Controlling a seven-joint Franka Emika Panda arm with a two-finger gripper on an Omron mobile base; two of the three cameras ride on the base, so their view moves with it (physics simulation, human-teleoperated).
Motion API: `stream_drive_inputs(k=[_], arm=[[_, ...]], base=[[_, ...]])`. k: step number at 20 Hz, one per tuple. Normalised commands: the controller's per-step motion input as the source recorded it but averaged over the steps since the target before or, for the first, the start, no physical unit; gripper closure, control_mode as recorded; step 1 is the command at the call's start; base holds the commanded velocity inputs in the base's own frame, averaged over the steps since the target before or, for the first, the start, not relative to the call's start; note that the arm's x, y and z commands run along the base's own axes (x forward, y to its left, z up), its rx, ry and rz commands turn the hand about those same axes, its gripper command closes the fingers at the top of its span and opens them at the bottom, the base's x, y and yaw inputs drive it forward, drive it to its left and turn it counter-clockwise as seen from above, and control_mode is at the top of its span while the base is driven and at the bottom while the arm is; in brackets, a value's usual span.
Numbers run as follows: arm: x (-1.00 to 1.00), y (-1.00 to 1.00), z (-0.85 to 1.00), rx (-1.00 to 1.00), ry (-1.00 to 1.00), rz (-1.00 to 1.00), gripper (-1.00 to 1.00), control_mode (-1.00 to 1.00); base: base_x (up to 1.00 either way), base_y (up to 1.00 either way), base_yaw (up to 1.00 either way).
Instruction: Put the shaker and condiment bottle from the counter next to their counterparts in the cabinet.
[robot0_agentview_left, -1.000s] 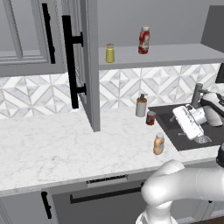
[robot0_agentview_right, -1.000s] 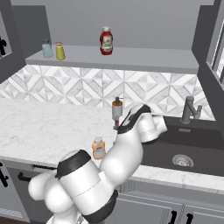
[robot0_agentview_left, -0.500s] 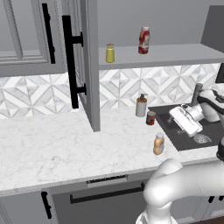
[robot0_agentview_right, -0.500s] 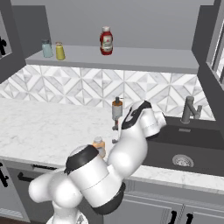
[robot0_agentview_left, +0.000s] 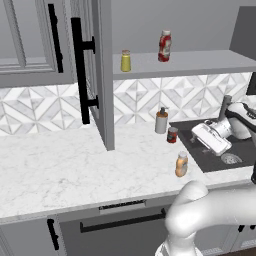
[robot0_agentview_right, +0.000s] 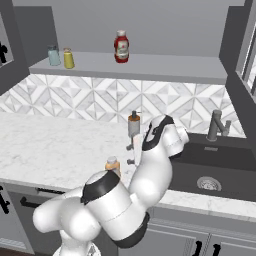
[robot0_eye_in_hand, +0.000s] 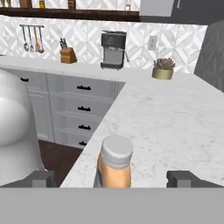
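On the cabinet shelf (robot0_agentview_left: 200, 62) the shaker (robot0_agentview_left: 125, 61) stands left of the red bottle (robot0_agentview_left: 164, 45); the orange bottle (robot0_agentview_left: 181, 164) stands near the counter (robot0_agentview_left: 65, 170) edge, the level gripper (robot0_eye_in_hand: 111, 178) open but still short of it, untouched

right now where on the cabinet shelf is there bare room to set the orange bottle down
On the shelf, a narrow gap lies between the shaker and the red bottle; a longer bare stretch runs from that bottle toward the window end. The far left, by the blue-grey jar, is crowded.
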Motion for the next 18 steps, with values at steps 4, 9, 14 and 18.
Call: stream_drive_inputs(k=[4,9,14,18], arm=[[-0.26,0.07,-0.17,0.00,0.00,0.00,-1.00,-1.00],[-0.06,0.12,-0.11,0.00,0.00,0.00,-1.00,-1.00],[0.00,0.26,-0.10,0.00,0.00,0.00,-1.00,-1.00],[0.01,0.16,-0.11,0.00,0.00,0.00,-1.00,-1.00]], base=[[0.00,0.00,0.00],[0.00,0.00,0.00],[0.00,0.00,0.00],[0.00,0.00,0.00]])
